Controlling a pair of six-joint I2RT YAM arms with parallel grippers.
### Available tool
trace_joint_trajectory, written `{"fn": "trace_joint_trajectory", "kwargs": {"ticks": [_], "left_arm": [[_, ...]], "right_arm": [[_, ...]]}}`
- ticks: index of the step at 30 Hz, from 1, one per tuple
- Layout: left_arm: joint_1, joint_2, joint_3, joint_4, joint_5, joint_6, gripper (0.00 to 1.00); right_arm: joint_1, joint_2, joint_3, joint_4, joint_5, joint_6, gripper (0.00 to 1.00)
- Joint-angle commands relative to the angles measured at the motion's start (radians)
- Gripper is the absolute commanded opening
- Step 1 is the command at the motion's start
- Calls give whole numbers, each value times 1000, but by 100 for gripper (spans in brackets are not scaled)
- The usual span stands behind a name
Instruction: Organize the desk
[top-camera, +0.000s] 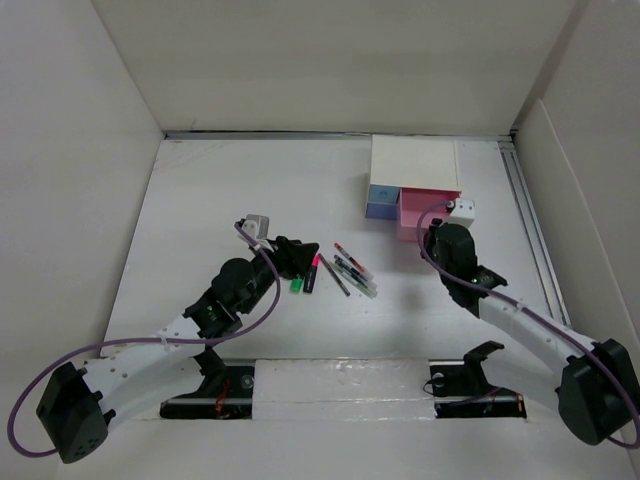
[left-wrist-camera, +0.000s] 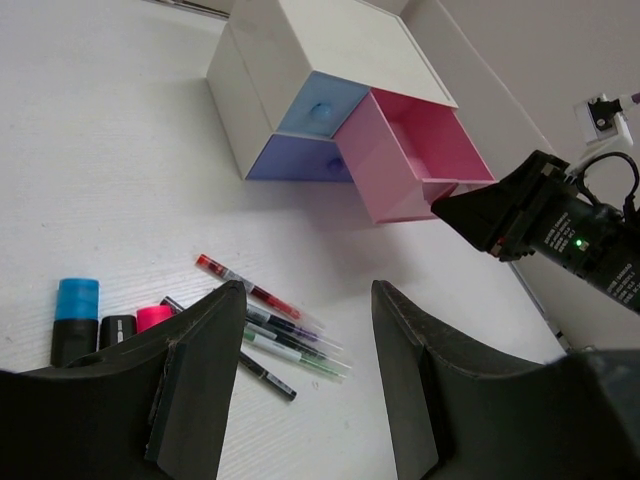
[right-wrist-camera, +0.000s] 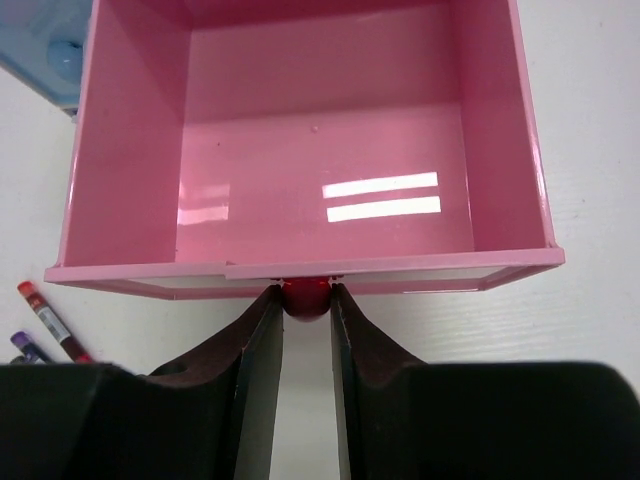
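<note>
The desk (top-camera: 200, 200) is a wide white tabletop. At its back stands a white drawer box (top-camera: 413, 165) with its pink drawer (right-wrist-camera: 310, 180) pulled out and empty. My right gripper (right-wrist-camera: 306, 292) is shut on the drawer's red knob (right-wrist-camera: 306, 302). Several pens (left-wrist-camera: 290, 335) lie loose mid-desk beside a pink highlighter (left-wrist-camera: 152, 318) and a blue-capped marker (left-wrist-camera: 75, 320). My left gripper (left-wrist-camera: 308, 295) hangs open just above and left of the pens (top-camera: 352, 270), holding nothing.
Two blue drawers (left-wrist-camera: 315, 130) sit shut in the box to the left of the pink one. A green highlighter (top-camera: 297, 285) lies near the left gripper (top-camera: 300, 258). White walls enclose the desk, and a metal rail (top-camera: 530, 220) runs along its right side.
</note>
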Motion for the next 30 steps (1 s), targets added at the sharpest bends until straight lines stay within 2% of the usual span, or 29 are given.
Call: {"fn": "trace_joint_trajectory", "kwargs": {"ticks": [1,6,8,9,10,13,16,19,20,21,23,24,25,26,27,28,29,30], "left_arm": [[2,-12,1,52,16,-5,49],[2,-21,-2,52,16,-5,48],[2,-19,-2,55,16,-6,48],[2,-16,0,55,16,-6,48],[2,-16,0,55,16,-6,48],[2,-19,-2,49,13,-6,48],[2,-30,-2,40,-8,-5,48],[2,-35,7,3,-54,-5,49],[2,-35,16,-8,-82,-9,48],[2,-36,20,-17,-91,-12,48],[2,-41,21,-31,-111,-23,48],[2,-46,21,-32,-113,-28,46],[2,-49,21,-34,-116,-29,43],[2,-53,26,-37,-119,-34,41],[2,-78,35,-55,-127,-41,26],[2,-78,38,-55,-127,-42,26],[2,-93,38,-61,-140,-43,19],[2,-139,35,-61,-147,-46,17]], "right_arm": [[38,-60,-18,-46,23,21,16],[61,-133,-54,-131,39,30,18],[61,-152,-66,-133,56,38,27],[61,-156,-69,-131,53,32,43],[61,-157,-69,-131,53,31,43],[61,-158,-37,-176,50,24,64],[72,-204,24,-260,55,13,75],[92,-291,93,-343,47,-5,77],[92,-313,109,-355,49,-16,75],[116,-349,123,-365,46,-24,62],[136,-362,153,-368,29,-45,43],[146,-358,161,-353,7,-51,22],[176,-323,163,-337,-2,-54,14],[196,-295,164,-319,-16,-57,8],[277,-187,161,-232,-67,-42,2],[278,-186,161,-231,-68,-42,2],[309,-145,161,-196,-80,-33,2],[343,-99,169,-126,-98,-21,6]]}}
